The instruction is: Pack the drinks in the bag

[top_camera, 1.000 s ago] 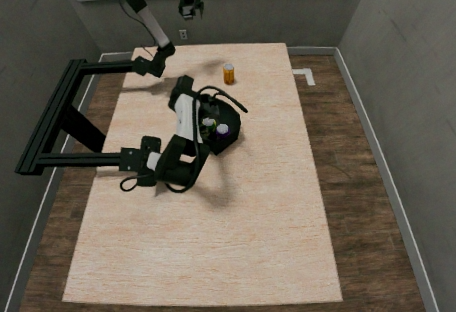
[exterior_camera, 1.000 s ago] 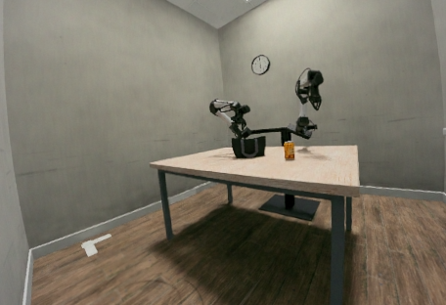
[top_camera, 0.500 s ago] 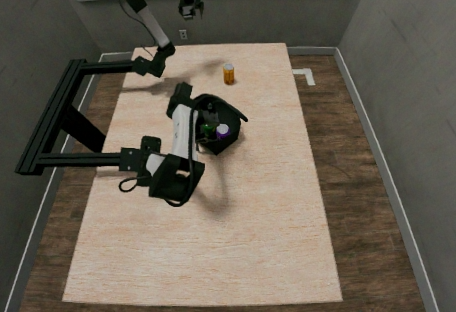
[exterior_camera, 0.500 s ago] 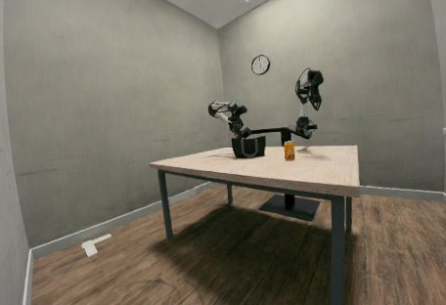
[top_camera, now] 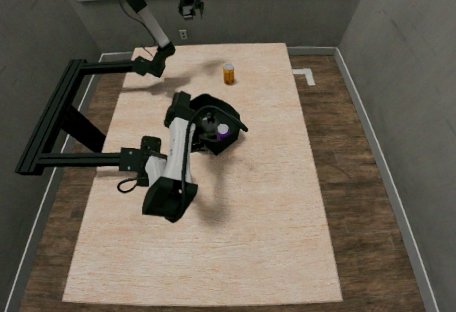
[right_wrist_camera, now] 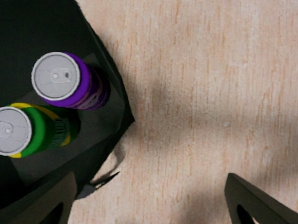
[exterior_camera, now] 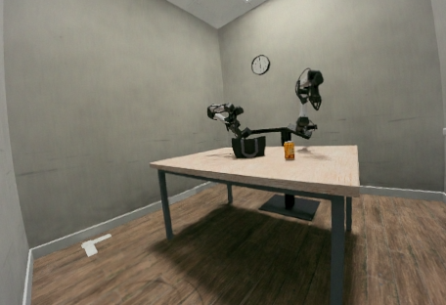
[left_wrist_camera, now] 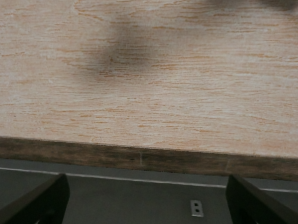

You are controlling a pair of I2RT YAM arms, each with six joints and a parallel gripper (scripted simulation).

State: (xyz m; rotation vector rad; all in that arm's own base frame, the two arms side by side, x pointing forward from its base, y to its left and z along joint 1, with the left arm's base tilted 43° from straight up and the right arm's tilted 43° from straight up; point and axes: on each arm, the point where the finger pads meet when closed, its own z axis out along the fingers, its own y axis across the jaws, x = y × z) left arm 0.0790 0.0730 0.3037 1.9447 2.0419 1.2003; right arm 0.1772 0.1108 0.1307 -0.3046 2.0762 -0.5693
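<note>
The black canvas bag [top_camera: 230, 142] [exterior_camera: 239, 150] [right_wrist_camera: 45, 25] stands on the table with its walls up. A purple can [top_camera: 223, 130] [right_wrist_camera: 82, 90] and a green and yellow can [right_wrist_camera: 44, 131] stand side by side on its floor. An orange can [top_camera: 228, 75] [exterior_camera: 289, 151] stands upright on the table outside the bag, towards the outlet wall. My right gripper [right_wrist_camera: 149, 180] is open and empty, above the table beside the bag's wall; my arm partly hides it in the top view. My left gripper [top_camera: 192, 14] [left_wrist_camera: 147, 183] is open and empty, high above the table's edge by the outlet wall.
The bag's dark handle [top_camera: 243, 123] [exterior_camera: 249, 154] sticks out over its side. The right arm [top_camera: 179, 150] reaches over the bag from the stand [top_camera: 75, 160]. The table's edge [left_wrist_camera: 145, 156] crosses the left wrist view, with a wall beyond.
</note>
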